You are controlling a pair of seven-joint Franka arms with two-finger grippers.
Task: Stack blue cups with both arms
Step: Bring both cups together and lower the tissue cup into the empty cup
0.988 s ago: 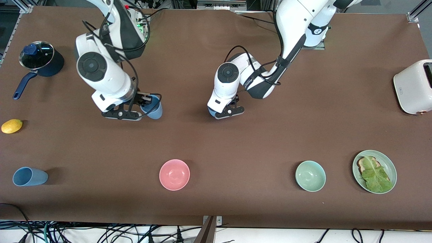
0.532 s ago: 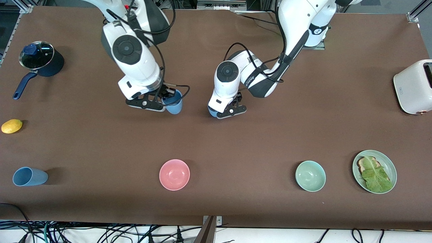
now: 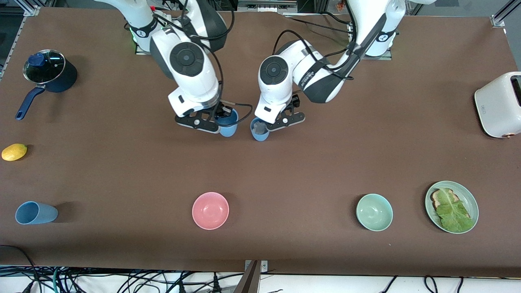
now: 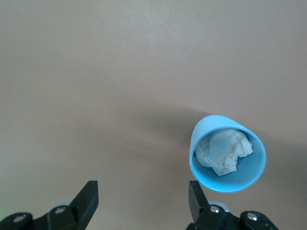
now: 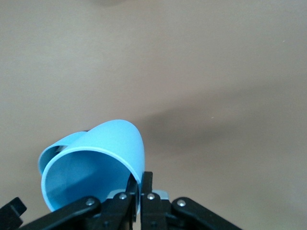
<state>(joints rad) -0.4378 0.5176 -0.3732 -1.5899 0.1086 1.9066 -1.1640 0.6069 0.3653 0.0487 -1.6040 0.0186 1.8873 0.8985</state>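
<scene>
The right gripper (image 3: 220, 118) pinched the rim of a light blue cup (image 3: 228, 126) in the air above the table (image 3: 366, 154). The left gripper (image 3: 282, 121) hung with fingers spread wide over a second blue cup (image 3: 259, 131) standing upright mid-table, crumpled paper (image 4: 224, 152) inside. A third blue cup (image 3: 36, 213) lay tipped near the front corner at the right arm's end.

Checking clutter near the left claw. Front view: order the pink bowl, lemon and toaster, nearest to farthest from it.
Left claw is open over the table, beside a paper-filled blue cup.
1. Pink bowl, nearer the camera, mid-table.
2. Toaster, at the left arm's end.
3. Lemon, at the right arm's end.
</scene>
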